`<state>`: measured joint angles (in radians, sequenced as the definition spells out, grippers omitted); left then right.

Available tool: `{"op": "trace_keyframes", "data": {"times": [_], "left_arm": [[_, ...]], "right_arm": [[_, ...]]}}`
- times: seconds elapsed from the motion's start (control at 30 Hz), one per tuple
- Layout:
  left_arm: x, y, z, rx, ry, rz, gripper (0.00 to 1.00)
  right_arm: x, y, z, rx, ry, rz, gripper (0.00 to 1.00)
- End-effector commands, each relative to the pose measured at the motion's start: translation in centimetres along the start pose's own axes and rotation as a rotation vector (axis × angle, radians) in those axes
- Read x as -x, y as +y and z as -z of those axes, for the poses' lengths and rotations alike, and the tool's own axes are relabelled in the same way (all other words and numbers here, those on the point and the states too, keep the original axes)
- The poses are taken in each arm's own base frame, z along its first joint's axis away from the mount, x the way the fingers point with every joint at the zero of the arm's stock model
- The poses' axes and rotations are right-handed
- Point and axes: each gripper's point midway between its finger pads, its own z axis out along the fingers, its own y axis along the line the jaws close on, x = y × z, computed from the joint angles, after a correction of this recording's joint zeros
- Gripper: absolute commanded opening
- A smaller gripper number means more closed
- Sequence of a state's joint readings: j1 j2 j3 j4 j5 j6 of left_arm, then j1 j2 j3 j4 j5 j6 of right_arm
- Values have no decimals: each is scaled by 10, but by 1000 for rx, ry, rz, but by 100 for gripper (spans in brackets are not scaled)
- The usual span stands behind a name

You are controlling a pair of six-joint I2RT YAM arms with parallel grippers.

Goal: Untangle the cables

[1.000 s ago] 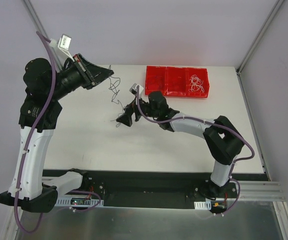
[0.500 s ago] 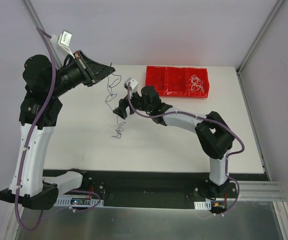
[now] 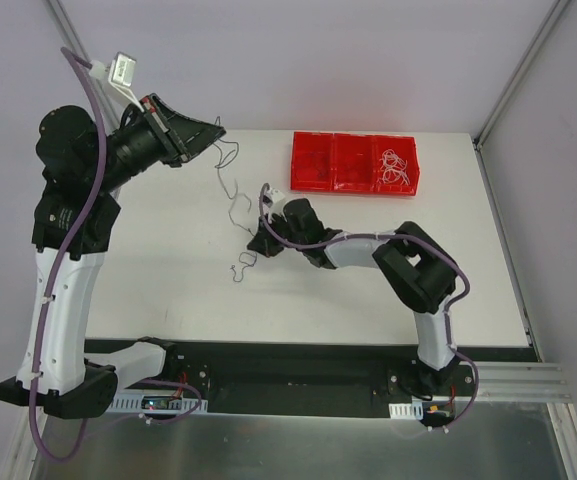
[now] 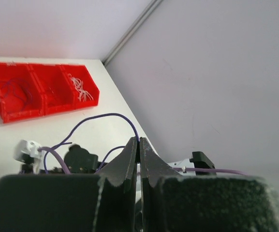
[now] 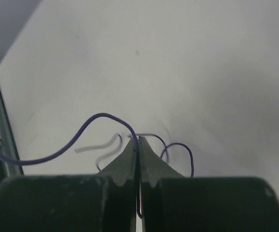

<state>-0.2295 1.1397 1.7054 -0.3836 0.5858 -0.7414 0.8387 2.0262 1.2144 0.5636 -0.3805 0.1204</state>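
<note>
My L end effector (image 4: 139,151) is raised far-left, pinched shut on purple cable (image 5: 102,114). My R end effector (image 5: 139,145) is low over tabletop (image 3: 168,270), clamped on same strand. Strand spans betw. them, tail curls near. Far right, white cables (image 3: 395,165) lie in red bin (image 3: 353,188). Prob. mostly untangled; purple not binned yet.

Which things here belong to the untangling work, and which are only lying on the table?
Job in hand: thin purple cable, pinched by left gripper and right gripper, both shut.
Only lying there: red bin; white cables in its right-hand compartment.
</note>
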Motion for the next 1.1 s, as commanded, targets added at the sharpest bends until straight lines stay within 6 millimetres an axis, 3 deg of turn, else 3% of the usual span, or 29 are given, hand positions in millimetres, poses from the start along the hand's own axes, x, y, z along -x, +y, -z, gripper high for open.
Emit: {"op": "trace_keyframes", "data": {"times": [0.0, 0.13, 0.2, 0.23, 0.33, 0.47, 0.53, 0.63, 0.77, 0.9, 1.07], "left_arm": [[32, -28, 19, -16, -133, -159, 0], [40, -24, 20, 22, -162, -189, 0], [38, -18, 18, 40, -160, -179, 0], [35, -14, 16, 45, -149, -168, 0], [20, 9, 7, 86, -107, -116, 0], [-11, 43, -5, 130, -16, -43, 0], [-32, 60, -15, 128, 71, -5, 0], [-71, 91, -30, 127, 212, 57, 0], [-108, 142, -49, 213, 273, 74, 0], [-127, 177, -74, 264, 327, 110, 0], [-174, 233, -107, 342, 476, 295, 0]], "right_arm": [[-30, -40, 39, -176, 53, -92, 1], [-67, -63, 83, -321, 116, -94, 1], [-67, -61, 97, -330, 115, -92, 1], [-64, -56, 104, -315, 127, -91, 5], [-51, -51, 129, -364, 157, -67, 41], [-18, -38, 162, -346, 123, -26, 69], [-4, -34, 178, -343, 111, 3, 76], [17, -34, 202, -374, 77, 34, 82], [37, -33, 223, -374, 21, 22, 85], [35, -33, 224, -363, 24, 5, 85], [29, -38, 216, -369, 30, -39, 85]]}}
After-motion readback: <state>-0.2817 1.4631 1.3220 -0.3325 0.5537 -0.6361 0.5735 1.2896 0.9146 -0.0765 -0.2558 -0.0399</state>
